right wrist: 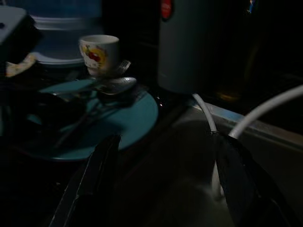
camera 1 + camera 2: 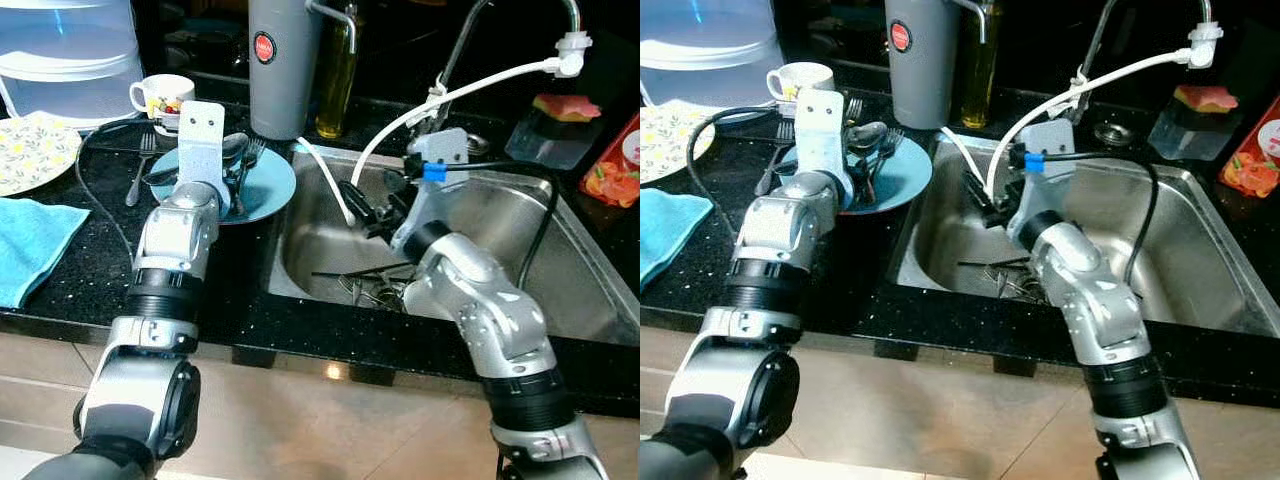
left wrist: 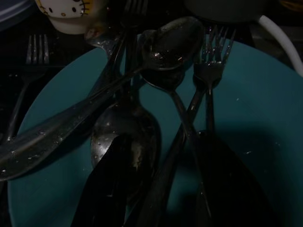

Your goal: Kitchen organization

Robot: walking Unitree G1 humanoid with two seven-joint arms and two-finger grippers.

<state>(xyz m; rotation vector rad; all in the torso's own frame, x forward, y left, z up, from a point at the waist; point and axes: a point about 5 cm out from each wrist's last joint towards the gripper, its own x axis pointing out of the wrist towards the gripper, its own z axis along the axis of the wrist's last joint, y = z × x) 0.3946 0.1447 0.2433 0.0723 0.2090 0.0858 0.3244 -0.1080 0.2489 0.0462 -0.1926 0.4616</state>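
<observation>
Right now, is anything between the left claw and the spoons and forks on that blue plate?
Nothing visible is in the way. The left gripper is open, right over the cutlery piled on the blue plate, with its fingers either side of a spoon handle. The cup stands behind the plate, off to one side.

no legible text, red round logo [image 2: 264, 47] on grey canister [image 2: 283, 65] (unreadable)

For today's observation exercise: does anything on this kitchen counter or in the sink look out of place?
Yes: loose cutlery lies jumbled in the sink bottom, while spoons and forks are heaped crisscross on the blue plate.
</observation>
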